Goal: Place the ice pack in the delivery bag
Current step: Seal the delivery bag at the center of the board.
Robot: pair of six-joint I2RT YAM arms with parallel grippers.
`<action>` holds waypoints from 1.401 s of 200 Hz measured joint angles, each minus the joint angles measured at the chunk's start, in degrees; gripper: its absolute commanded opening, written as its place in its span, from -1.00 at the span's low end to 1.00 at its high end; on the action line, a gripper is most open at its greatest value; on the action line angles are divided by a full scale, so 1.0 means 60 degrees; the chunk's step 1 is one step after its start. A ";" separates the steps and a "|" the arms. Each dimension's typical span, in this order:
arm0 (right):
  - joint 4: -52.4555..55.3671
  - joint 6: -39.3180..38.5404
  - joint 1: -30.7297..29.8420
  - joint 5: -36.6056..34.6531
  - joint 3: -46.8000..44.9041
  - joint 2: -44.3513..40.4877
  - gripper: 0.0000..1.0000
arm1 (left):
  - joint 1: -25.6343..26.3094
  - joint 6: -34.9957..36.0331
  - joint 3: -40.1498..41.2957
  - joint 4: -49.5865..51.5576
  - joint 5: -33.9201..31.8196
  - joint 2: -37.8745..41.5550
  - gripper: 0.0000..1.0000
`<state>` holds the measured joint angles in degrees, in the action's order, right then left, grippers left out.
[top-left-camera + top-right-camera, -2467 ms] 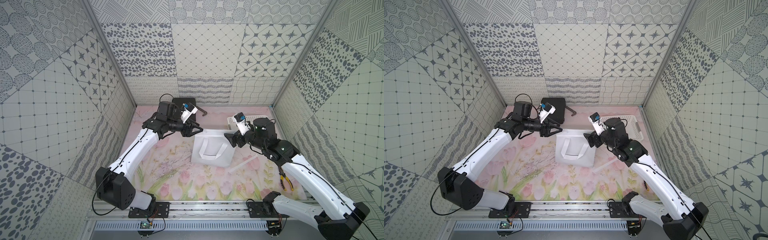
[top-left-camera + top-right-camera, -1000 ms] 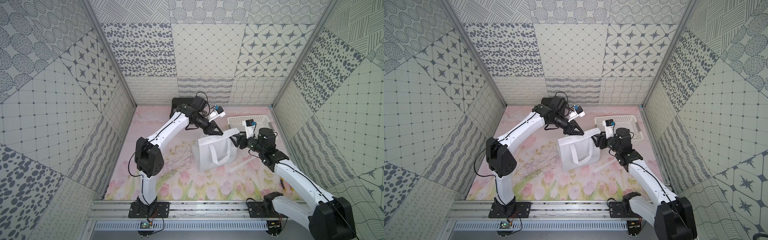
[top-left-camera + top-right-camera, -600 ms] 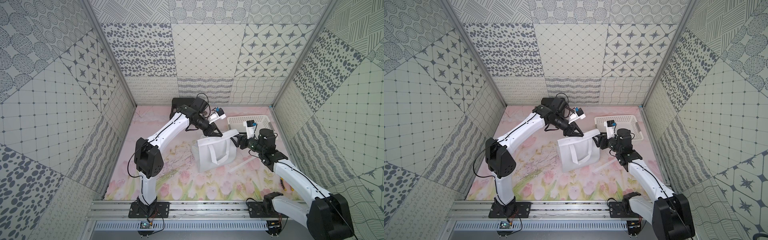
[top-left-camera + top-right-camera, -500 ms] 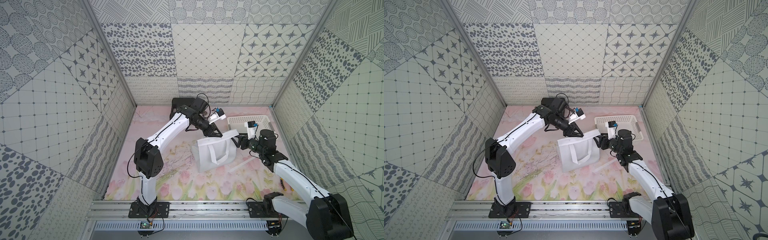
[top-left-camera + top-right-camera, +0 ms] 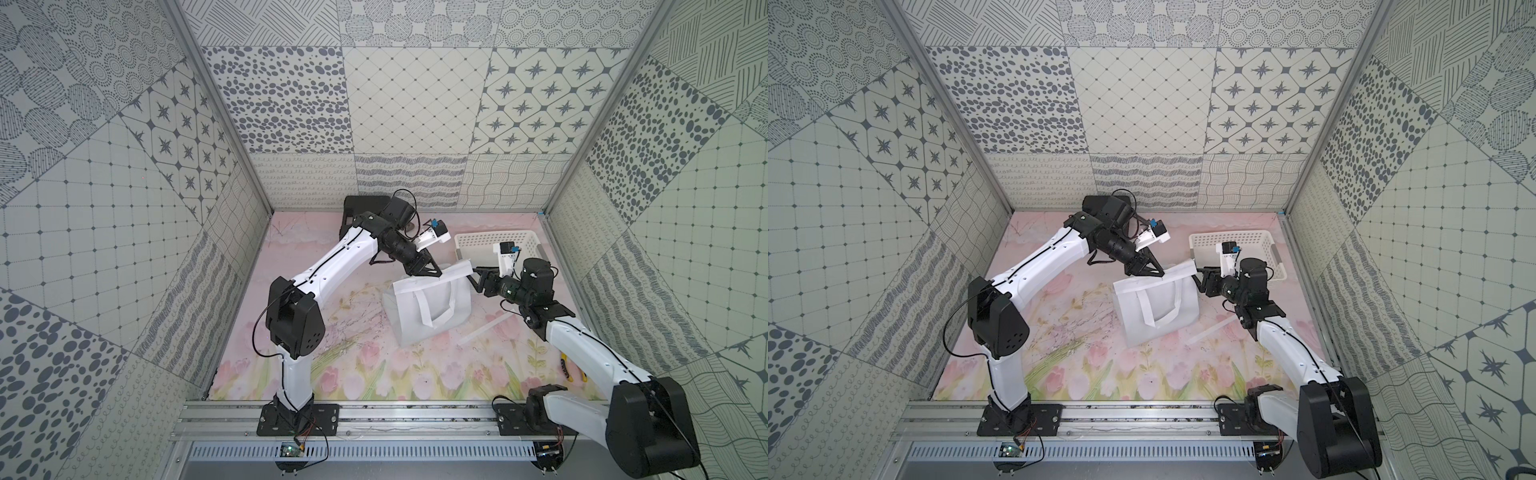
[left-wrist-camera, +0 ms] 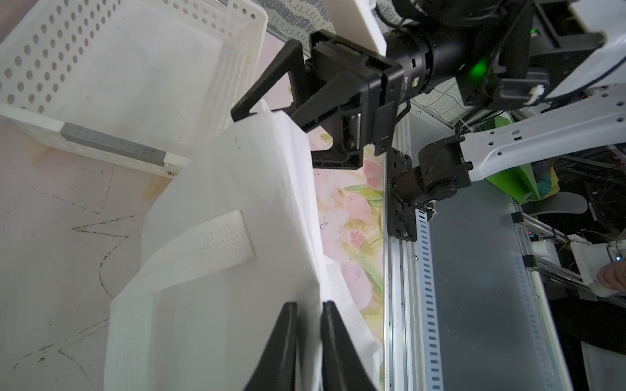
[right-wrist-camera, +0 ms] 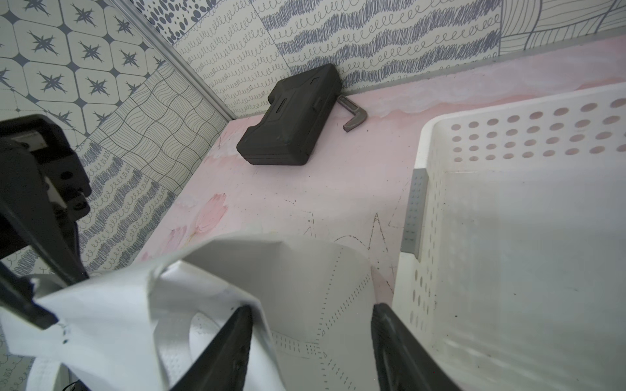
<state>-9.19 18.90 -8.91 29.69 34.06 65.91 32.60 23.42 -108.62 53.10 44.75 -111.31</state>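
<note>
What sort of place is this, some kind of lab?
Probably a robot test booth: a left arm and a right arm bolted to a metal rail, patterned walls closing them in, a flowered mat as the floor.

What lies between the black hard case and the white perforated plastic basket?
In the right wrist view, a grey L-shaped metal tool lies beside the black hard case; toward the white perforated basket, only bare pink mat.

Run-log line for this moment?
left gripper: shut on top edge of boxy white fabric delivery bag | right gripper: open around its top corner | ice pack: not seen
</note>
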 measured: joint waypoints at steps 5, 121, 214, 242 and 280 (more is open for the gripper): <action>-0.0011 0.0007 0.0000 0.0018 0.0000 0.0011 0.22 | 0.0000 0.0026 0.0015 0.0000 -0.0036 0.0011 -0.68; -0.0073 0.0036 0.0000 0.0193 0.0036 0.0015 0.25 | 0.0324 0.0120 0.0178 0.0011 -0.1657 0.0368 -1.00; -0.0007 0.0033 0.0000 0.0186 0.0036 -0.0087 0.28 | 0.0404 -0.0331 -0.0025 -0.0055 -0.1898 0.0357 -0.24; 0.0011 0.0033 0.0000 0.0186 0.0036 -0.0193 0.29 | 0.0550 -0.0663 -0.0419 -0.0157 -0.1909 0.0113 -0.20; 0.0076 0.0026 -0.0004 0.0182 0.0036 -0.0193 0.29 | 0.0914 -0.1027 -0.1341 -0.0186 -0.2076 -0.0656 -0.23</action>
<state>-8.73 19.05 -8.93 30.79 34.28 64.75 38.09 17.26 -116.66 51.99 32.29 -115.24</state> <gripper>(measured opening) 0.644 0.389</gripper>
